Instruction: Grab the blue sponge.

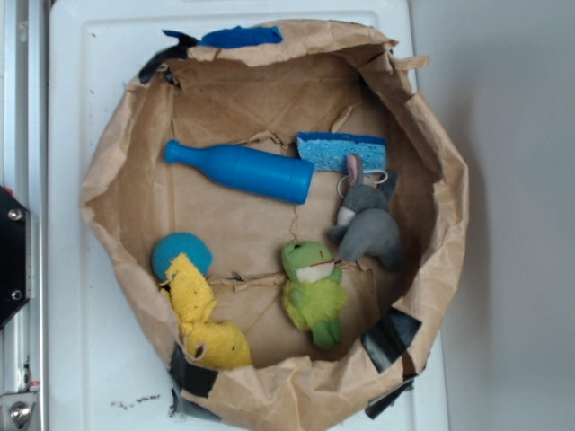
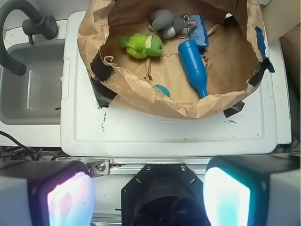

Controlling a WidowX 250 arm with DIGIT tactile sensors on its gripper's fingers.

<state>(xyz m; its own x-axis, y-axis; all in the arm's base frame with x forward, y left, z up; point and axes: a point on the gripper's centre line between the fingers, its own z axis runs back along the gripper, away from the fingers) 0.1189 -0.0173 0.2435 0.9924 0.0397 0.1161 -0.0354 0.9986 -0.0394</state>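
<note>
The blue sponge point(image 1: 341, 150) lies flat inside the brown paper nest point(image 1: 117, 180), at its upper right, between the blue bottle's base and the grey bunny's ears. In the wrist view the blue sponge point(image 2: 198, 29) shows at the top, partly behind the bunny. My gripper point(image 2: 148, 195) is open, its two glowing pads point(image 2: 70, 200) wide apart with nothing between them. It hovers over the black robot base, well outside the nest and far from the sponge. The gripper does not show in the exterior view.
A blue bottle point(image 1: 243, 171), grey bunny point(image 1: 368, 224), green frog plush point(image 1: 313, 287), yellow plush point(image 1: 202, 319) and teal ball point(image 1: 180, 251) share the nest. The nest sits on a white lid point(image 2: 164, 134). A grey sink point(image 2: 33, 89) and black faucet point(image 2: 28, 23) stand to the left.
</note>
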